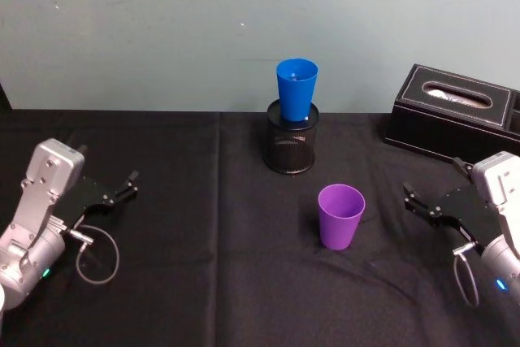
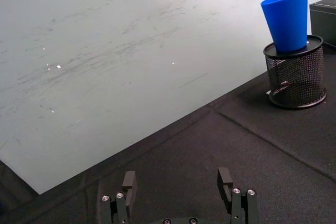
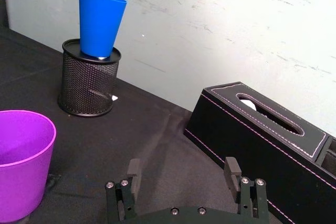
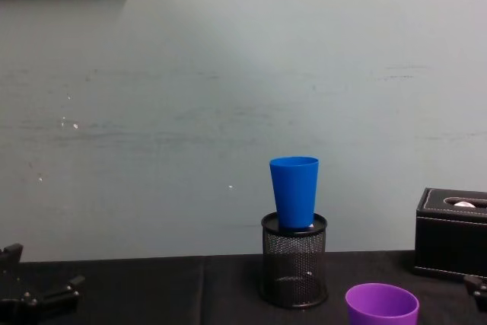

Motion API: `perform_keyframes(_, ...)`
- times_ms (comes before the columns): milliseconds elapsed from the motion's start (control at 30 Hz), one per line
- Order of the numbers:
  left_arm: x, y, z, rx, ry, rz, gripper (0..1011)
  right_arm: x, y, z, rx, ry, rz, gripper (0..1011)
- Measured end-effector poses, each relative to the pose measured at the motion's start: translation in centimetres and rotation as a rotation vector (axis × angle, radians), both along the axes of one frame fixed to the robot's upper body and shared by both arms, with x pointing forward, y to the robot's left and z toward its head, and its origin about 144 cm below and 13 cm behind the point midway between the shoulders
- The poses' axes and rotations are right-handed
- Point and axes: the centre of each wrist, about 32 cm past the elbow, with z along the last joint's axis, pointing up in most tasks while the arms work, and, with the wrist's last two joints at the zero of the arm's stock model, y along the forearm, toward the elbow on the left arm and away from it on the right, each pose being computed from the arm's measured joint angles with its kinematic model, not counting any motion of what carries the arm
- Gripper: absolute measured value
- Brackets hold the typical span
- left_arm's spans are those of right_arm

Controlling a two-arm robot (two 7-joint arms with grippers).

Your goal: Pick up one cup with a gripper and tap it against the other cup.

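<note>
The right gripper [image 1: 418,201] is hanging low at the right edge of the head view with its jaws spread wide and nothing between them. The right wrist view shows the same gap, with bare black tablecloth [image 1: 203,274] lying beyond it. Just to the picture-left of this gripper, near the lower middle of the head view, the purple cup [image 1: 340,217] is standing upright on the cloth, mouth up, apart from the jaws and untouched. In the right wrist view it is sitting at the lower left corner [image 3: 21,163].

Farther up, at the centre of the head view, the blue cup [image 1: 296,87] is standing upright with its base resting on the flat, closed top of an upturned black mesh pen holder [image 1: 291,150], close to the pale wall. It is well apart from the purple cup. A black tissue box [image 1: 451,115] is lying at the upper right.

The left gripper [image 1: 130,185] is resting at the left edge of the head view, jaws also spread and empty, far from both cups.

Judging by this, the task is at its very start. No cup is being held and nothing is being lifted, so the reach to the purple cup, the grasp, the carry and the tap all remain to be done.
</note>
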Motion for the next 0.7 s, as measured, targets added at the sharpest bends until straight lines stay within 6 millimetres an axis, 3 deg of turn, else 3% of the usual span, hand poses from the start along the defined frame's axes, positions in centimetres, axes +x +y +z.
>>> perform_keyframes(700,0.0,0.0,0.0,0.0,0.0,0.0,1011,0.0,0.0,0.0,0.0,0.0,0.0,1003)
